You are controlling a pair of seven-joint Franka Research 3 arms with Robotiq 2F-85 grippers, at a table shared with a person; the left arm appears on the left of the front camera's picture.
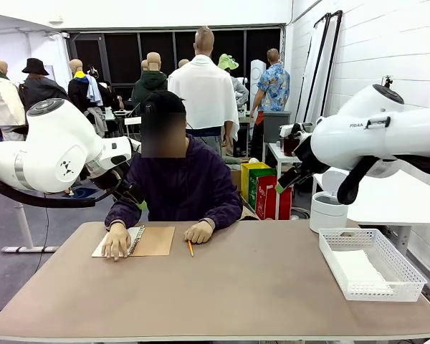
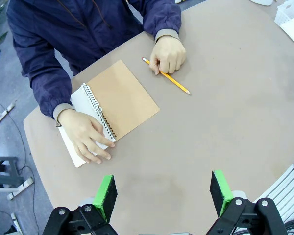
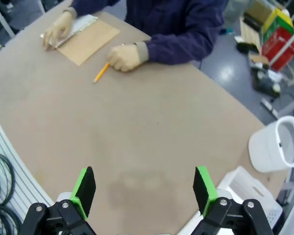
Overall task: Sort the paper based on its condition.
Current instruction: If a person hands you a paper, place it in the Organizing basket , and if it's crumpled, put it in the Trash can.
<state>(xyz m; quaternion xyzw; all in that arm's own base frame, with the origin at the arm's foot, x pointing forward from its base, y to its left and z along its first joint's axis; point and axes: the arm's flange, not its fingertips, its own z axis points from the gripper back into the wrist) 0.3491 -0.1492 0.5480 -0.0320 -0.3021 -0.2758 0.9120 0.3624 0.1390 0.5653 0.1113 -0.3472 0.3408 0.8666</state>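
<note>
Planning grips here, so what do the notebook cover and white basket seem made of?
Notebook cover: likely cardboard, matte brown, flat and stiff-looking. Basket: probably plastic, smooth white, walls a regular moulded grid of holes.

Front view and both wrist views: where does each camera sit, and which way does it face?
Front view: fixed between the arms, looking across the table at the person; left arm and right arm frame the sides.
Left wrist view: above the table, looking down past the open left gripper at the notebook under the person's hand.
Right wrist view: above the table, facing down past the open right gripper toward the person.
Shared: both wrist views show the notebook and pencil.
</note>
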